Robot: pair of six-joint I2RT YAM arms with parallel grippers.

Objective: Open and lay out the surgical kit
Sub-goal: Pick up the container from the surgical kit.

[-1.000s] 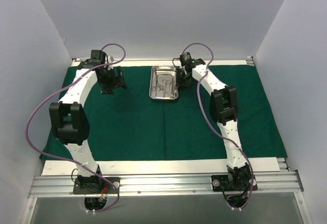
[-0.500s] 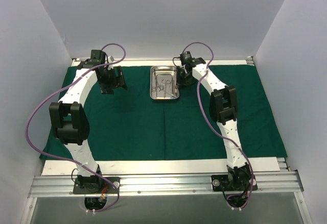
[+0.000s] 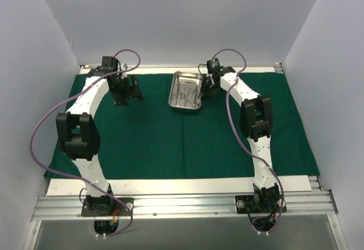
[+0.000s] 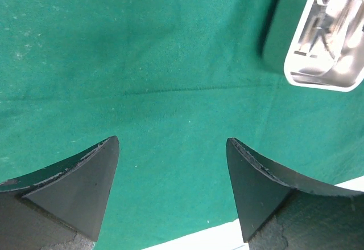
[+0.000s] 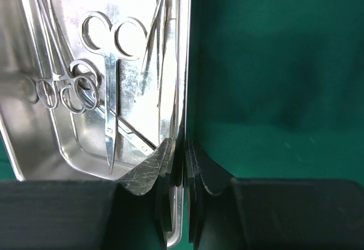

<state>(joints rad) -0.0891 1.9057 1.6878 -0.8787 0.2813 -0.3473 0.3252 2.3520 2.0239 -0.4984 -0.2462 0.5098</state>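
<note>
Pinching rim of small shiny steel tray [image 5: 34,142], right gripper [image 5: 181,150] should slide slow, flat; left gripper [image 4: 173,153] wide, empty.

White table [image 3: 170,186], mostly covered by a dark green drape [image 3: 142,142] spread flat. Bare table shows as a wide strip at 6 o'clock and a thin strip at 12 o'clock. The drape has a faint fold crease running from 12 to 6 through its centre. A steel tray [image 3: 185,107] sits on the drape at 12 o'clock, near the far edge. An aluminium rail [image 3: 182,204] borders the table at 6 o'clock.
</note>
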